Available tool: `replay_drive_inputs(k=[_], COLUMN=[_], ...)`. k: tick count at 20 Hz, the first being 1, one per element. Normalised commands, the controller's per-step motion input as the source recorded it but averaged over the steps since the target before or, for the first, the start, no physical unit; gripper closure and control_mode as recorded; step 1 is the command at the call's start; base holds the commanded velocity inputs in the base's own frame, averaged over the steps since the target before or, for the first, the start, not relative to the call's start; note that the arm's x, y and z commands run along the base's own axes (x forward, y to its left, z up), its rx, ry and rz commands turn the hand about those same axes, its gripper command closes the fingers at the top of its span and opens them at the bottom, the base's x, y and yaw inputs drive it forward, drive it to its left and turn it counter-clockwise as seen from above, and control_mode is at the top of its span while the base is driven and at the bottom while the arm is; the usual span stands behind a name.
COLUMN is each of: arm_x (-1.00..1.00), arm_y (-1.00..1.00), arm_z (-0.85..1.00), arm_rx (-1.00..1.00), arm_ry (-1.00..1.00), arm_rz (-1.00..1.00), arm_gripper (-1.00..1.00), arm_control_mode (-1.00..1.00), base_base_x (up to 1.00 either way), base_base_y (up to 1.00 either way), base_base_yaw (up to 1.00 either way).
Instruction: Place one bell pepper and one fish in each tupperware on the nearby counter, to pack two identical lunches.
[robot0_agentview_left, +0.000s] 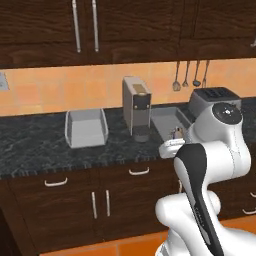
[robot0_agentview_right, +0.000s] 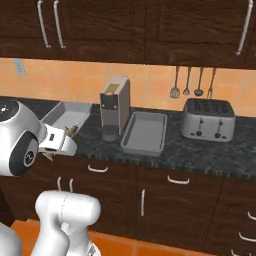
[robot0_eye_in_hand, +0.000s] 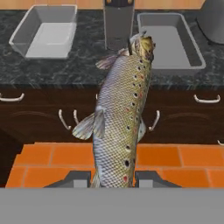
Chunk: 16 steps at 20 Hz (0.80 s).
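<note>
My claw is clamped shut on a fish, pinching it near the tail so the spotted body stretches away from my fingertips toward twelve o'clock in the hand view, its head pointing at the counter. I am holding it out in front of the dark drawers, short of the stone edge, not yet over either container. The two tupperware sit on the worktop either side of a tall grey coffee machine: the left tupperware at about nine o'clock from the fish's head, the right tupperware at about three o'clock, just beside the head in that view. Both look bare inside from where I see them, so I judge no lunch has been started: this fish looks to be the first item on its way. Left to do, as I reckon it: drop this fish into one box, fetch a second fish, and bring two bell peppers.
</note>
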Motion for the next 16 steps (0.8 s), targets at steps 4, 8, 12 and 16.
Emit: replay_drive_inputs(k=[4, 8, 12, 16], arm_x=[0.00, 0.00, 0.00, 0.00], arm_y=[0.00, 0.00, 0.00, 0.00], arm_z=[0.00, 0.00, 0.00, 0.00], arm_rx=[0.00, 0.00, 0.00, 0.00], arm_ry=[0.00, 0.00, 0.00, 0.00], arm_rz=[0.00, 0.00, 0.00, 0.00], arm_gripper=[1.00, 1.00, 1.00, 1.00], arm_control_mode=[1.00, 1.00, 1.00, 1.00], base_base_x=[0.37, 0.35, 0.64, 0.68], base_base_y=[0.97, 0.81, 0.58, 0.07], base_base_yaw=[-0.17, -0.09, 0.00, 0.01])
